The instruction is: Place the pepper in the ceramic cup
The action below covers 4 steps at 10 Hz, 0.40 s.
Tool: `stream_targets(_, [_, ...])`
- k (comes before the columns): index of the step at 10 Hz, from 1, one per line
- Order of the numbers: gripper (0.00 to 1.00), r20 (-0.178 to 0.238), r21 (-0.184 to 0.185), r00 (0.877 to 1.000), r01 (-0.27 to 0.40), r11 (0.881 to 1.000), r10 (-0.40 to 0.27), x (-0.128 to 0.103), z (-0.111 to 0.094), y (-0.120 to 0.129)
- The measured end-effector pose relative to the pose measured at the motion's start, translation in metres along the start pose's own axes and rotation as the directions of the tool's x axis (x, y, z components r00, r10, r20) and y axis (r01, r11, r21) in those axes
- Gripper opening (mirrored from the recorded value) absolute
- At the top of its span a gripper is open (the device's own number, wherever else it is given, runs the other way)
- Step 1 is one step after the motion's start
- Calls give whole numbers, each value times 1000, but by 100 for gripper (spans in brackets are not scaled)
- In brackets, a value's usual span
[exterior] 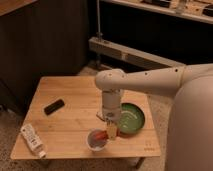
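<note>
Gripper [111, 128] lower centre of frame, over ceramic cup [96, 140] near tabletop [75, 100] front edge. Pepper [101, 135] resting across cup rim. Jaws state: cannot tell. Pepper likely light, smooth, slightly soft; hold mid-body. Green plate [131, 118] just right.

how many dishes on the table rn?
2: the ceramic cup at the front edge, pepper at its rim under the end effector; the green plate right of it.
</note>
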Motion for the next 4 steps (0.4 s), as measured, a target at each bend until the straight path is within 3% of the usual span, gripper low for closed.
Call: stream_targets(4, [80,-6,-12,1000,-3,1000,3,1,1,1])
